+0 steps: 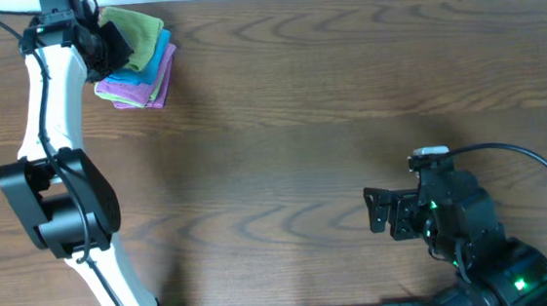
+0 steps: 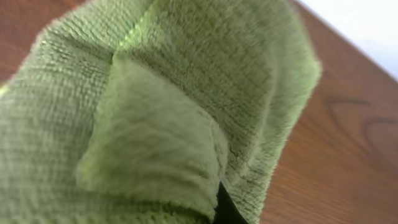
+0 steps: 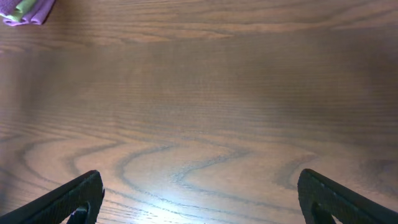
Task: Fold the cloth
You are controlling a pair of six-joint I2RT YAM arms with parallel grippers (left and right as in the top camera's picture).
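Left hand [image 1: 111, 43] pinching the cloth [image 1: 138, 27], right hand [image 1: 376, 211] wide open

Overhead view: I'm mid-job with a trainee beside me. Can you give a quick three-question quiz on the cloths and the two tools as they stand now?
1. True or false: the right tool is shut on a cloth.
2. The cloth on top of the stack is: A purple, B lime-green, C blue.
3. Which tool grips that top cloth?

Key
1. False: it is open over the bare table.
2. B.
3. The left tool, shut on the lime-green cloth.
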